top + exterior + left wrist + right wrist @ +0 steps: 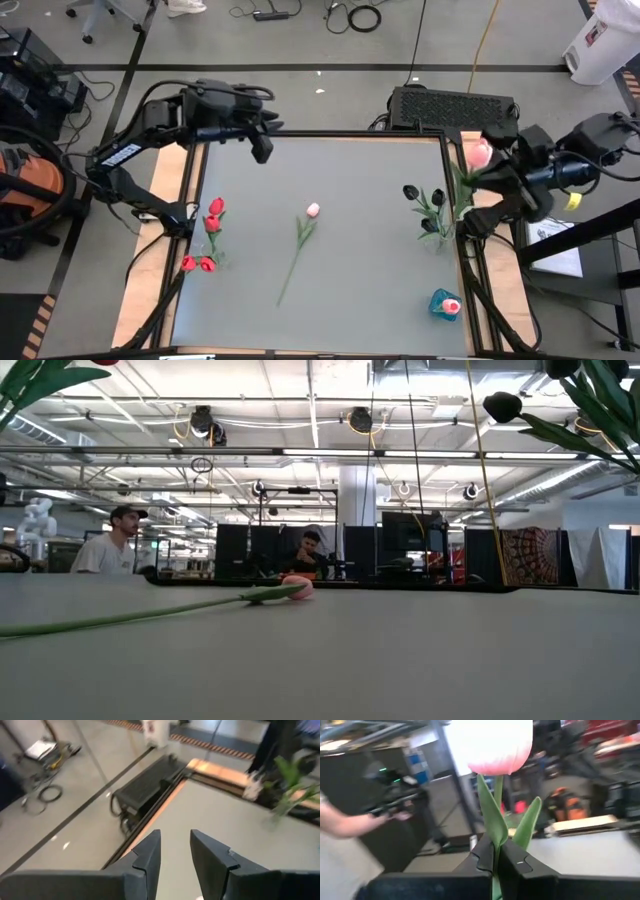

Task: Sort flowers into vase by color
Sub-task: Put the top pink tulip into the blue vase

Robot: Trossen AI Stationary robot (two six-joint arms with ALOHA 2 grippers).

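Note:
A pink tulip [312, 210] lies flat on the grey table [360, 290], its stem running toward the near edge; the low view shows it too [290, 589]. Red tulips [212, 222] stand at the table's left edge and black tulips [428, 205] at its right edge. A small blue vase [446, 304] at the near right holds a pink head. My right gripper [495, 172], beyond the table's right edge, is shut on a second pink tulip [480, 152]. My left gripper [262, 140] hangs open and empty over the far left corner, its fingers apart [175, 857]. My right gripper pinches the pink tulip's green stem [496, 854] between its two fingers, just below the leaves. The fingers lie about level, across the stem. The tulip stands upright above them, head [495, 745] up, lifted clear of the table.
A black box [452, 105] sits beyond the table's far edge. People sit at desks in the room behind the table [110, 540]. A hand shows at the side of the right wrist view [350, 825]. The table's near left is bare grey.

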